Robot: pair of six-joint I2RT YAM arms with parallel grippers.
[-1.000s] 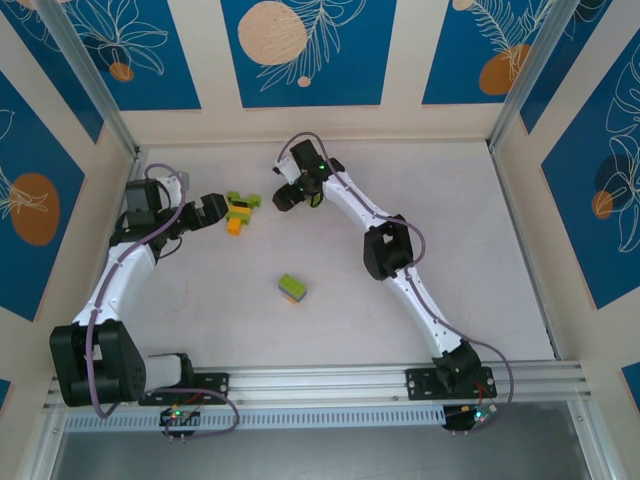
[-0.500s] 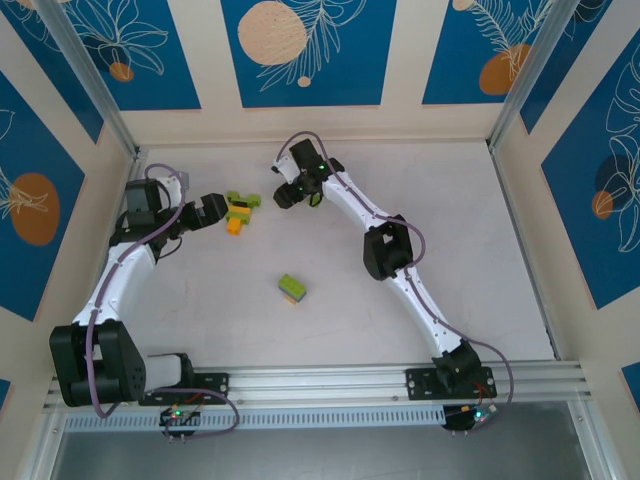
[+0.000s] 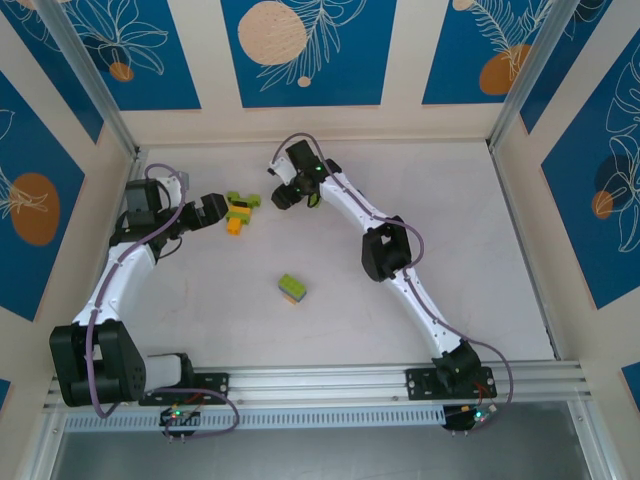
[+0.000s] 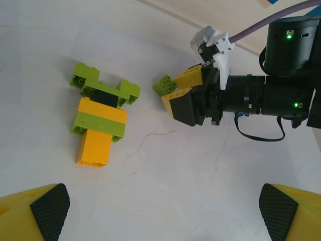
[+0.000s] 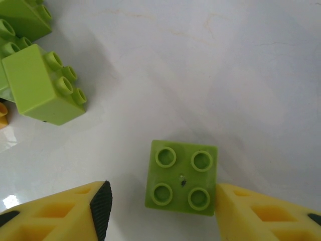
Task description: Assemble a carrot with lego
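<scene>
Left gripper [image 3: 213, 210]: wide open and holding nothing, near the far left corner of the counter [image 3: 480, 250], just beside the carrot.
Carrot [image 4: 100, 123]: lies flat toward the far left. Lime green bricks and a black one form one end, followed by orange, lime green and orange.
Right gripper [image 4: 170, 91]: about half open, low over the counter, with its jaws on either side of the brick. It has nothing clamped.
Brick [image 5: 183, 177]: lime green with four studs showing. It is on the counter near the far edge, left of middle, near the carrot's green end.
Fingers [image 5: 251, 211]: one touches the brick's side, while the other pad [image 5: 103, 201] stands apart from it.
Stack [image 3: 292, 288]: lime green on orange, near the counter's middle, well apart from both grippers.
</scene>
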